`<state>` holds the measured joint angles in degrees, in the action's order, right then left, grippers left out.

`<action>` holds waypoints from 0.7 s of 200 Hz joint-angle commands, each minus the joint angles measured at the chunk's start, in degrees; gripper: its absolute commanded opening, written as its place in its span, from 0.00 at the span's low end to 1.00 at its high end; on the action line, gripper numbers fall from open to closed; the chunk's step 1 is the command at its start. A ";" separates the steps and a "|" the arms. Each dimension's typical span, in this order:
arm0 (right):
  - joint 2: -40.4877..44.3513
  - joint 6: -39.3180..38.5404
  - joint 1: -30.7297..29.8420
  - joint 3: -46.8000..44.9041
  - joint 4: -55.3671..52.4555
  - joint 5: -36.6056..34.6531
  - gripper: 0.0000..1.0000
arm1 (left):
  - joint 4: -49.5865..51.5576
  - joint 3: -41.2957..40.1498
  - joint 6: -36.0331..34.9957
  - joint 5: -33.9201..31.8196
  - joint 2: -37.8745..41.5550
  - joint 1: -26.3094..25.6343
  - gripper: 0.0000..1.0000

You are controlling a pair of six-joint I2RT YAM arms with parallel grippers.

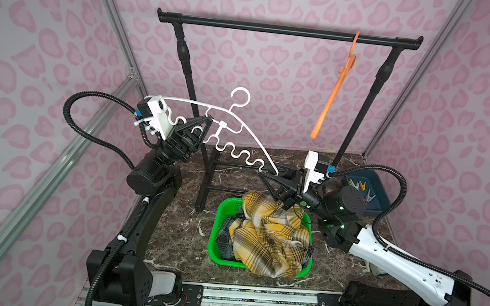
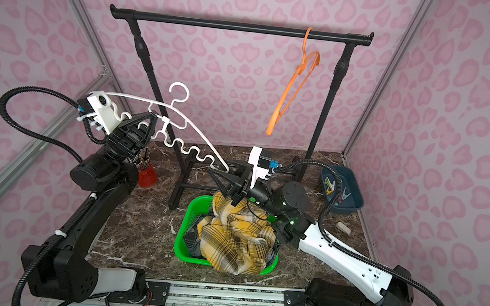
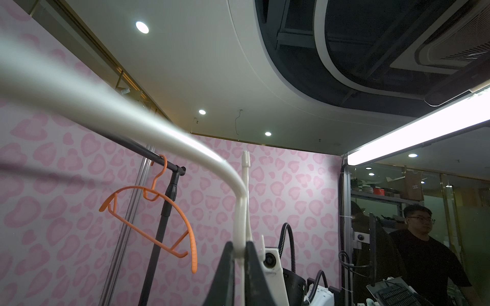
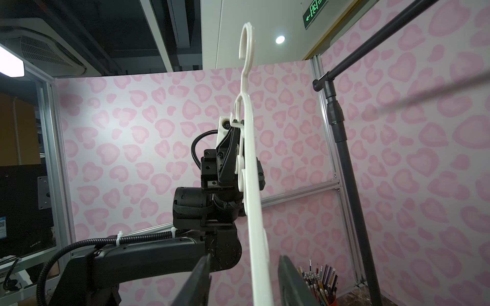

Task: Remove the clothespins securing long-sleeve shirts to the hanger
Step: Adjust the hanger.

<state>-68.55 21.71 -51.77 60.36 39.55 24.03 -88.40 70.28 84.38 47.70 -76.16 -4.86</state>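
My left gripper point(image 1: 209, 119) is shut on the middle of a bare white hanger point(image 1: 223, 124), holding it up and tilted in both top views. My right gripper point(image 4: 245, 256) stands open around the hanger's lower end, and the white arm point(image 4: 250, 159) runs between the jaws with a gap on each side. The yellow plaid shirt point(image 1: 270, 236) lies crumpled in a green basket point(image 1: 223, 261), on top of the dark plaid shirt point(image 1: 224, 241). Several clothespins point(image 1: 362, 187) lie in a blue bin point(image 1: 380, 197) at the back right.
A black clothes rack point(image 1: 277, 29) stands at the back with an empty orange hanger point(image 1: 332, 97) on its bar. A red cup of pencils point(image 2: 147, 176) sits behind the left arm. A small beige block point(image 2: 343, 227) lies near the right edge.
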 commanded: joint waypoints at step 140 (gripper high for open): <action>-1.47 -5.71 -2.74 5.10 -4.68 -6.36 0.00 | -3.09 0.82 1.93 0.24 -1.35 0.46 0.04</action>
<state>-71.44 20.01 -53.60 64.34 38.39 20.67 -88.75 70.13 85.89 46.26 -76.82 -4.49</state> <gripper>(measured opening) 0.083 0.097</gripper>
